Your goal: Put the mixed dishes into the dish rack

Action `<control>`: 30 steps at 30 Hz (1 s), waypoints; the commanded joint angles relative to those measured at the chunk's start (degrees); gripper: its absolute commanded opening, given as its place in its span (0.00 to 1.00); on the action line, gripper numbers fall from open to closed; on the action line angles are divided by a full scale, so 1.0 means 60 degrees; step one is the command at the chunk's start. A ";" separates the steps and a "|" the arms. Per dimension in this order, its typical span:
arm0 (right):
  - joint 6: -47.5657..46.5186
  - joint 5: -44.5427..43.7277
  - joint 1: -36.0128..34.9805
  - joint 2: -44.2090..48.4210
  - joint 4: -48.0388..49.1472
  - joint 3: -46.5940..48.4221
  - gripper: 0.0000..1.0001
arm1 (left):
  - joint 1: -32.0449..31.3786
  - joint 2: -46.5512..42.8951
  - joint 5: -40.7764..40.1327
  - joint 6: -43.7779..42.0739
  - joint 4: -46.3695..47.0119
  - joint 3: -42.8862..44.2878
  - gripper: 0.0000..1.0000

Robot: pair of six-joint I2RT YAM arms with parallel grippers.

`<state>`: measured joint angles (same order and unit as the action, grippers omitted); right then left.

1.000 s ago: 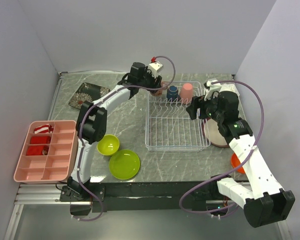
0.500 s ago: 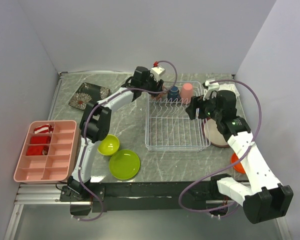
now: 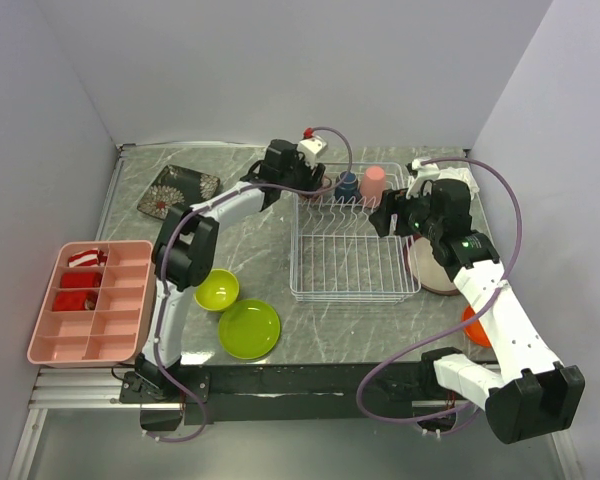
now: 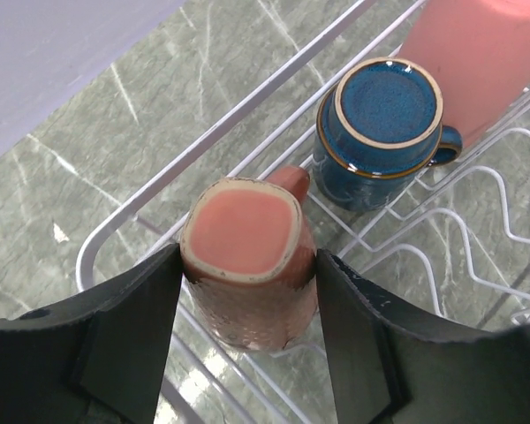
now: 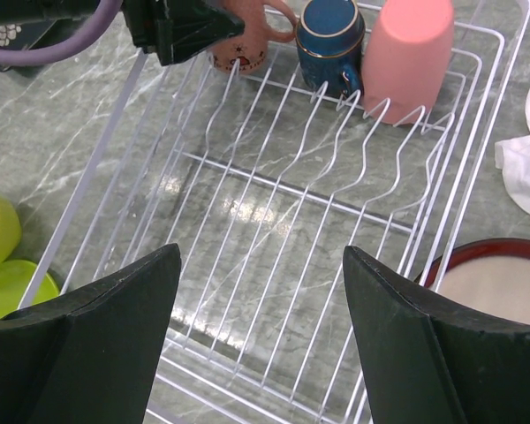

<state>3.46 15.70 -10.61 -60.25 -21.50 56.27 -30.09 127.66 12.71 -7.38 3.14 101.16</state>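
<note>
Near the bench's far edge, in the far left corner of the white wire dish rack (image 3: 352, 268), an upturned salmon ceramic cup (image 4: 243, 225) was clasped between the left gripper's (image 4: 247, 258) fingers. Just right of it stood an upturned dark navy glazed cup (image 4: 382, 108), then a tall pink cup (image 4: 488, 46). The right gripper (image 5: 261, 256) was spread wide above the rack.

table (image 3: 265, 265) | dish rack (image 3: 352, 262) | floral plate (image 3: 178, 190) | green bowl (image 3: 217, 289) | green plate (image 3: 248, 328) | brown plate (image 3: 430, 272), seemingly touching rack
</note>
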 commanded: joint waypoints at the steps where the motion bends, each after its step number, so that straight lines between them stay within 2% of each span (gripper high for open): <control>1: 0.0184 0.0063 0.0069 0.0022 0.0521 0.0304 0.82 | 0.0063 -0.1074 -0.0404 0.0087 0.0400 -0.0220 0.68; 2: 0.0170 0.0063 0.0069 0.0007 0.0536 0.0319 0.82 | 0.0063 -0.1119 -0.0404 0.0058 0.0400 -0.0307 0.72; 8: 0.0184 0.0078 0.0069 -0.0080 0.0609 0.0406 0.82 | 0.0063 -0.1237 -0.0346 0.0042 0.0341 -0.0410 0.78; 13: 0.0082 0.0034 0.0055 -0.0022 0.0536 0.0509 0.82 | 0.0078 -0.1689 -0.0433 0.0277 0.0094 -0.0031 0.81; 14: 0.0067 0.0019 0.0069 -0.0008 0.0550 0.0509 0.82 | 0.0063 -0.1778 -0.0506 0.0263 -0.0009 0.0217 0.89; 16: 0.0052 0.0019 0.0069 0.0051 0.0638 0.0465 0.82 | 0.0078 -0.2099 -0.0770 0.0103 -0.0390 0.0380 0.90; 23: 0.0213 0.0136 0.0069 -0.0007 0.0946 0.0275 0.82 | 0.0283 -0.3477 -0.0830 -0.0395 -0.0230 -0.1330 0.90; 25: 0.0272 0.0151 0.0069 -0.0080 0.0946 0.0333 0.82 | 0.0297 -0.3449 -0.0219 -0.0542 -0.0186 -0.1436 0.88; 27: 0.0330 0.0079 0.0069 -0.0139 0.0946 0.0333 0.82 | 0.0283 -0.3201 0.0223 -0.0689 -0.0200 -0.1130 0.79; 28: 0.0331 0.0020 0.0069 -0.0154 0.0946 0.0348 0.81 | 0.0268 -0.2823 0.0602 -0.0646 -0.0244 -0.0911 0.73; 29: 0.0331 -0.0010 0.0055 -0.0139 0.0946 0.0348 0.81 | 0.0268 -0.2601 0.0737 -0.0486 -0.0360 -0.0358 0.60; 30: 0.0316 -0.0068 0.0069 -0.0125 0.0931 0.0334 0.80 | 0.0254 -0.2353 0.0825 -0.0412 -0.0434 -0.0062 0.53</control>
<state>4.91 16.08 -10.61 -60.82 -18.41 56.29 -28.21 108.60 11.70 -9.76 1.08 94.91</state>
